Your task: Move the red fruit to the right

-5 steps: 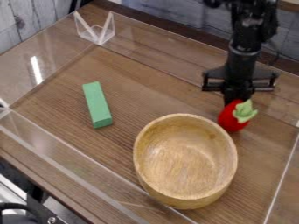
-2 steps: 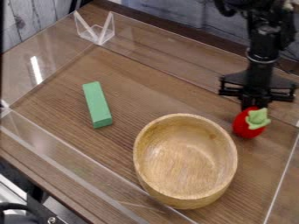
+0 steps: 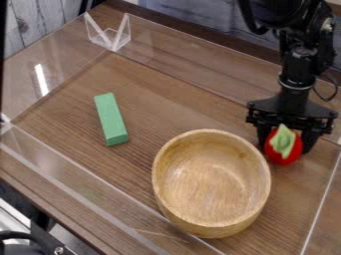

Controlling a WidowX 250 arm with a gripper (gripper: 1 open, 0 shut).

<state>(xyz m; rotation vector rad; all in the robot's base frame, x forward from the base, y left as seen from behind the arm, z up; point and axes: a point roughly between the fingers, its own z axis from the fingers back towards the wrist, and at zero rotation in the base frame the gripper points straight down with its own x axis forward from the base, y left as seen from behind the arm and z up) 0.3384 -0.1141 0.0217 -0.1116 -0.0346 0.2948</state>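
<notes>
The red fruit (image 3: 281,149), a small strawberry with a light green cap, rests on the wooden table at the far right, just right of the wooden bowl's rim. My gripper (image 3: 284,133) hangs straight down over it from the black arm. Its dark fingers (image 3: 262,127) stand apart on either side of the fruit's leafy top, so the gripper looks open. The fingers hide none of the cap.
A large round wooden bowl (image 3: 177,162) sits front centre, close to the fruit's left. A green rectangular block (image 3: 111,119) lies at the left. Clear plastic walls (image 3: 320,214) edge the table, with a folded clear piece (image 3: 108,33) at the back left.
The arm carried the red fruit to the right and slightly toward the front. The fruit now sits lower on the table, and the fingers have spread apart from it.
</notes>
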